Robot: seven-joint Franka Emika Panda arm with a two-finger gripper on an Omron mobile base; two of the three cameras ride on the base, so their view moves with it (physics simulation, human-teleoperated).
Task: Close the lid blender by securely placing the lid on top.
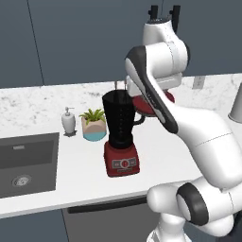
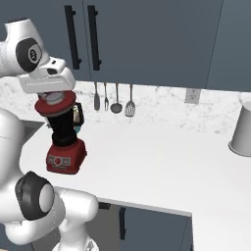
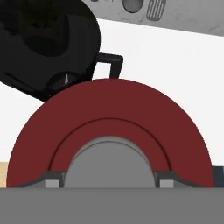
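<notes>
White marble bench (image 1: 71, 156) carries the blender (image 1: 120, 134). Pincer (image 3: 109, 181) grips the lid (image 3: 109, 127), held flat near jar-mouth height, beside its handle side; mouth not yet covered.

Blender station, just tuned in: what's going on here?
The white arm's gripper holds the flat round red lid with a grey centre above the tall dark translucent blender jar on its boxy red base. In the hand view the jar's open mouth sits off to one side of the lid, so it isn't seated yet.
</notes>
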